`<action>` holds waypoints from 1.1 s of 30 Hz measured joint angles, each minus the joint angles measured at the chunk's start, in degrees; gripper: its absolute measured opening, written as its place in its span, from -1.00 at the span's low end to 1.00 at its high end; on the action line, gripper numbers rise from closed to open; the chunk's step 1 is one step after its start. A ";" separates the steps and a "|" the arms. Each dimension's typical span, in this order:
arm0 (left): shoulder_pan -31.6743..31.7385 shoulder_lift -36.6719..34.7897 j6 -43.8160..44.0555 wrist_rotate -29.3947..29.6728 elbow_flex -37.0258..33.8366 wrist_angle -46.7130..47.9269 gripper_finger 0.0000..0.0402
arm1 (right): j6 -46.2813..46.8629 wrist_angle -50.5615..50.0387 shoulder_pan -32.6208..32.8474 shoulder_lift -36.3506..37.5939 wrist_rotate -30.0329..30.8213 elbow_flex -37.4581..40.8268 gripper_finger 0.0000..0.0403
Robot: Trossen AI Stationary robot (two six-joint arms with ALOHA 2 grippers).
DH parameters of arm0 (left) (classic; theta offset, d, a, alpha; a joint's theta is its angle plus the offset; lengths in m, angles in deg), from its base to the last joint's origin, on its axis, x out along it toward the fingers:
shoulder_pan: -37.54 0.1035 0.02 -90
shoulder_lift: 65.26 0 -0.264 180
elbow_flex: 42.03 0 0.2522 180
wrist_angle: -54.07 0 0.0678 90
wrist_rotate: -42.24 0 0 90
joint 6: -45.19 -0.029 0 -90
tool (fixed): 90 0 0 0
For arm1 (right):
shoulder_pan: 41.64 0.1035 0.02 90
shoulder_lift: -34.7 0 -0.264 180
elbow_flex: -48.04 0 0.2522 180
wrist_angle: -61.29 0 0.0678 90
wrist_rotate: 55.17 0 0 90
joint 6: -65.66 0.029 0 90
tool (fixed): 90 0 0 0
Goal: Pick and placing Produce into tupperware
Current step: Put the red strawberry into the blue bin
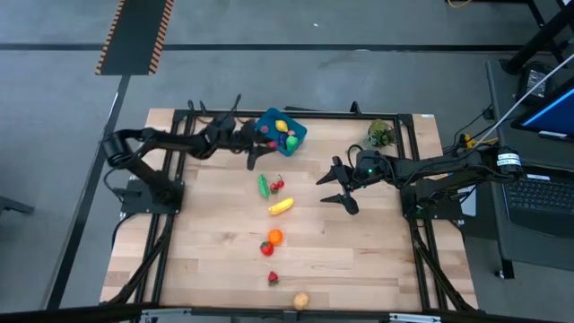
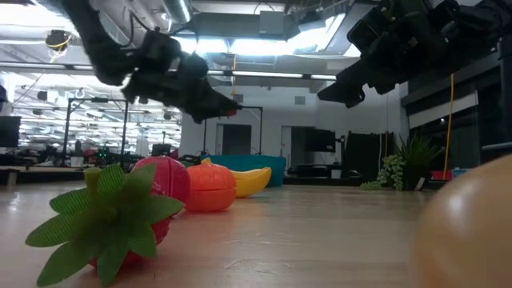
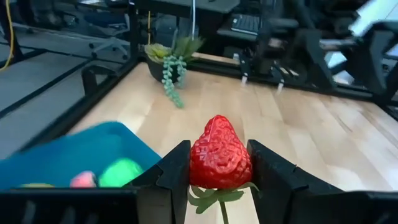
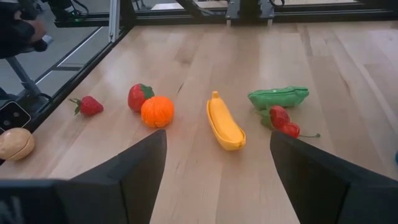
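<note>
Strawberry [image 3: 219, 152] is pinched between my left gripper's [image 3: 217, 171] fingers, up in the air right by the near corner of the blue tupperware [image 1: 292, 124] at the far side of the table. So I reckon I'm mid-carry on the placing step. Next move, I think, is nudging over the rim so the berry sits above the open tub, then letting go; dropping it now looks like it could clip the edge.

Tub already holds a few bits: something yellow [image 1: 281, 126], a green piece [image 1: 291, 141] and something pinkish-red, hard to name.

Right gripper [image 1: 339, 189] hangs spread wide and empty above the table, near the banana [image 4: 224, 122]. Waiting on the wood: pea pod [image 4: 278, 96], cherries [image 4: 281, 119], orange [image 4: 157, 111], a red fruit [image 4: 138, 96], another strawberry [image 4: 87, 106] and a tan one [image 4: 15, 143].
</note>
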 joint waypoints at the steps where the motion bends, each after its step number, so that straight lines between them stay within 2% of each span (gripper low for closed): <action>1: 0.73 1.21 0.00 -0.20 1.41 0.08 -0.37 | 0.00 0.00 0.00 0.00 0.01 0.00 0.43; 12: 6.78 12.75 -2.85 -0.36 16.62 13.13 -0.38 | -0.02 -0.83 -0.01 0.00 0.01 0.00 0.43; 16: 7.00 13.06 -5.06 3.81 21.07 19.89 -0.38 | -0.04 -1.32 -0.02 0.00 0.00 -0.02 0.43; 22: 6.96 13.11 -10.79 15.61 28.86 36.67 -0.38 | -0.04 -1.36 -0.02 0.00 0.02 0.00 0.43; 30: 6.96 13.17 -10.69 19.28 35.71 49.80 -0.38 | 0.04 -1.36 0.00 0.00 0.02 0.00 0.43; 33: 6.83 14.50 -10.54 19.63 37.07 50.91 -0.38 | 0.17 -1.35 0.00 0.00 0.02 0.00 0.43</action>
